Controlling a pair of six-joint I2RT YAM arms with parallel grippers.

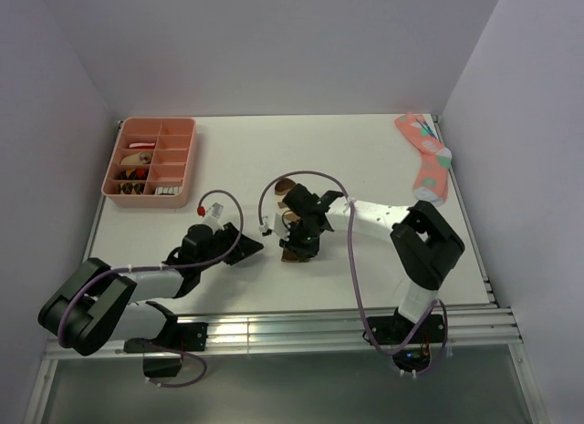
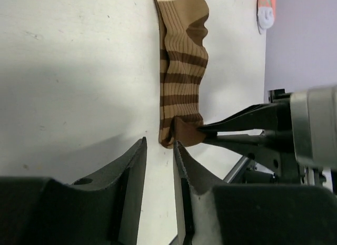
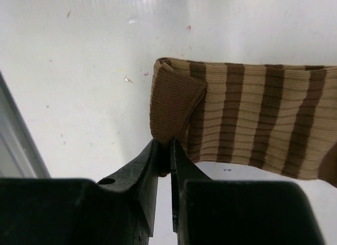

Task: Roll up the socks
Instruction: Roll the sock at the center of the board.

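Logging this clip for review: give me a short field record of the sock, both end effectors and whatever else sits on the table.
striped sock: flat on the table, dark brown end folded over
right end effector: shut on the folded end of the striped sock
left end effector: open, empty, just short of the same end
pink sock: far right corner, apart from both arms
tray: far left, some compartments filled

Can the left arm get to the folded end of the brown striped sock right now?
Probably yes. The left fingers stand slightly apart just short of the sock, at its folded end, with only bare table between. The right fingers pinch that end from the side, so room is tight.
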